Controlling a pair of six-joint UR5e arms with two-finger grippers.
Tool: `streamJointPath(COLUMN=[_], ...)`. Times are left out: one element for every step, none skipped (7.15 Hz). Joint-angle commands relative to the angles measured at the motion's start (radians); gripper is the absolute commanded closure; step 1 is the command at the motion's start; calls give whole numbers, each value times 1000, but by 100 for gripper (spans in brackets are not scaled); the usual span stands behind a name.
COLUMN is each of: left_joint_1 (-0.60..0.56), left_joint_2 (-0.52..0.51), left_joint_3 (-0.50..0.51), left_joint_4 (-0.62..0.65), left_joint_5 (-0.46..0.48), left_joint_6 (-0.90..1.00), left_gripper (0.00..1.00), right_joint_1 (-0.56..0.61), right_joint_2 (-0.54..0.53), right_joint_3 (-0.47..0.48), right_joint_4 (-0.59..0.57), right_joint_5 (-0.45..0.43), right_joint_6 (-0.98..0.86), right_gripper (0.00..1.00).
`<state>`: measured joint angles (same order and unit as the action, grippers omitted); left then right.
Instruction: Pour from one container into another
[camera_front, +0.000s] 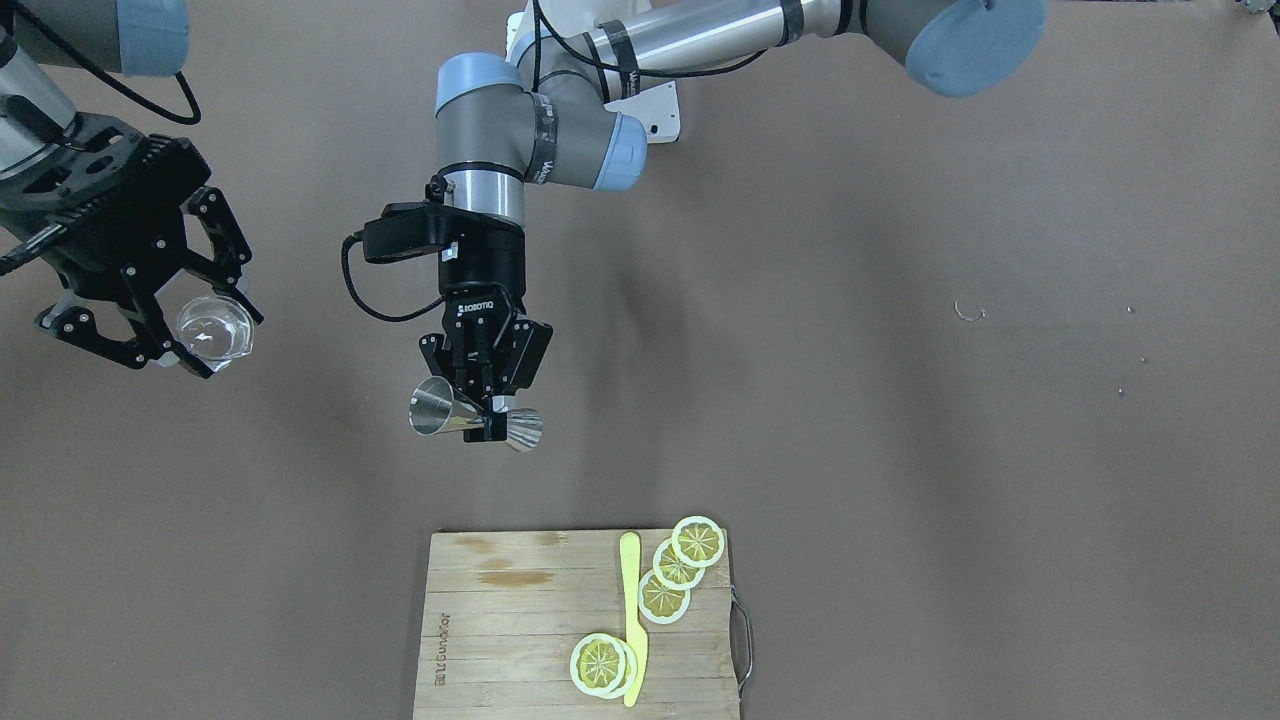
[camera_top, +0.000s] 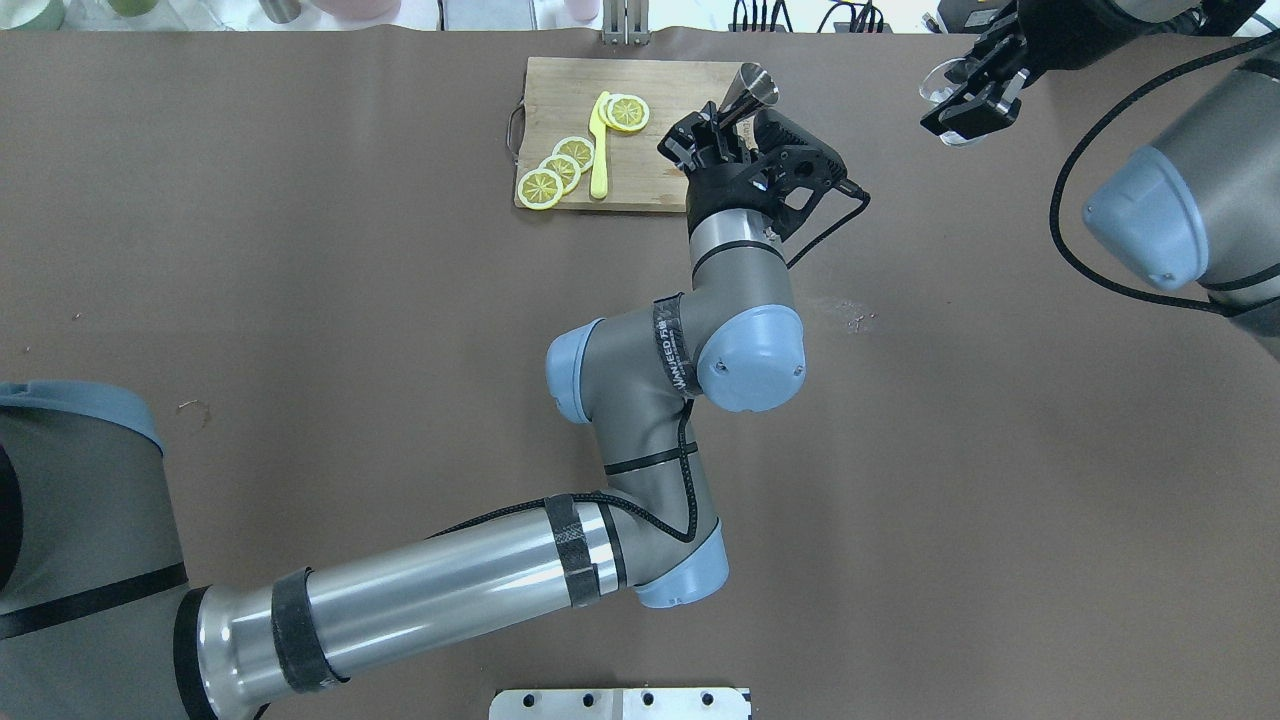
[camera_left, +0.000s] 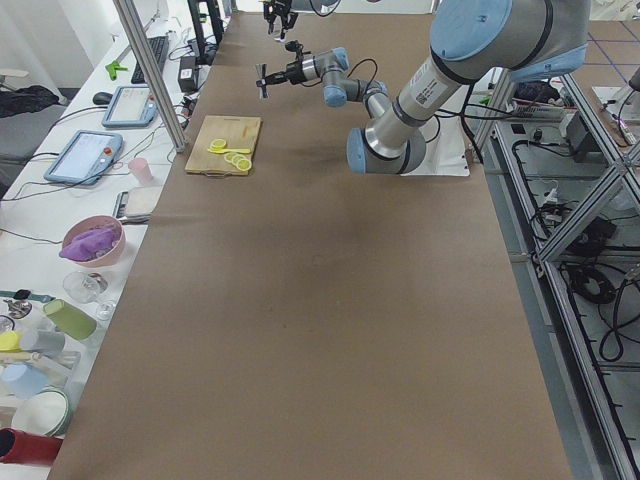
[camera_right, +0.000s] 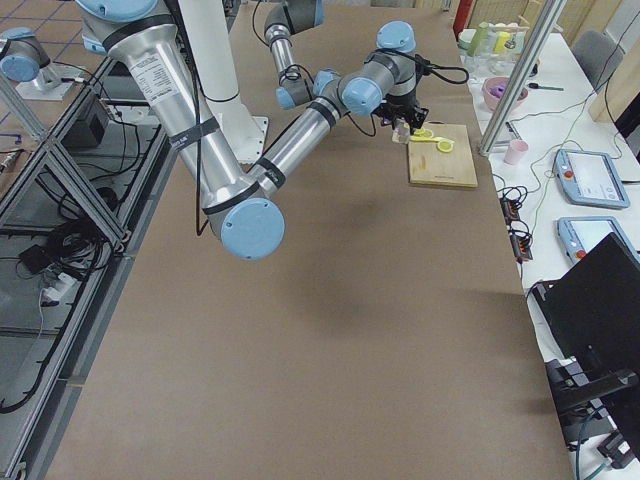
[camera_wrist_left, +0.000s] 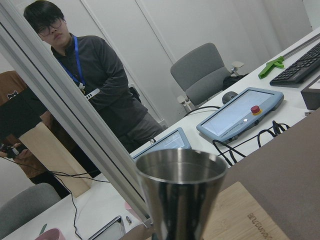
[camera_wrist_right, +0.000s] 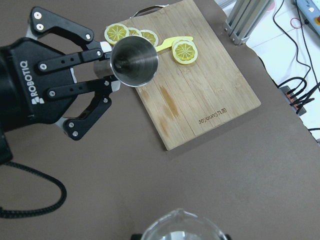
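Observation:
My left gripper (camera_front: 489, 418) is shut on the waist of the silver metal jigger (camera_front: 432, 411), which it holds on its side in the air just short of the cutting board. One open mouth of the jigger (camera_wrist_right: 134, 61) faces my right wrist camera. The jigger's cone (camera_wrist_left: 180, 186) fills the lower middle of the left wrist view. My right gripper (camera_front: 196, 338) is shut on the small clear glass (camera_front: 216, 328), held upright above the table and well apart from the jigger. Only the glass's rim (camera_wrist_right: 180, 226) shows at the bottom of the right wrist view.
A wooden cutting board (camera_front: 500, 640) carries several lemon slices (camera_front: 677, 565) and a yellow knife (camera_front: 632, 610). Beyond the table's far edge are aluminium posts, tablets and a keyboard. A person (camera_wrist_left: 95, 85) stands there. Bowls and cups (camera_left: 92, 243) sit on a side bench.

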<state>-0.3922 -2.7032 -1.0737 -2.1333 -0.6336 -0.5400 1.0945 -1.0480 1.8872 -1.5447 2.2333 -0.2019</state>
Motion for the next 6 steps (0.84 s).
streamJointPath(left_joint_1=[3,3,3,3,3,3], left_joint_2=[2,2,3,3,3,5], left_joint_3=[-2,0,-2,-2,-2,-3], left_joint_4=[1,1,1,1,1,1], left_joint_5=[0,0,0,0,0,0], left_joint_6=[0,0,0,-2,-2,-2], left_gripper=[100,100,100,100,100,100], right_joint_1=[8,5,-4,-15,-34,-39], right_joint_2=[11,19,34,49,59,63], right_joint_3=[-5,-7,-10,-8,-7,-7], right_joint_4=[-23,-32,-52,-76,-110,-117], right_joint_5=[6,8,5,-3,-26,-40], right_joint_6=[-85,-86,-88,-88,-88,-88], right_gripper=[100,100,100,100,100,100])
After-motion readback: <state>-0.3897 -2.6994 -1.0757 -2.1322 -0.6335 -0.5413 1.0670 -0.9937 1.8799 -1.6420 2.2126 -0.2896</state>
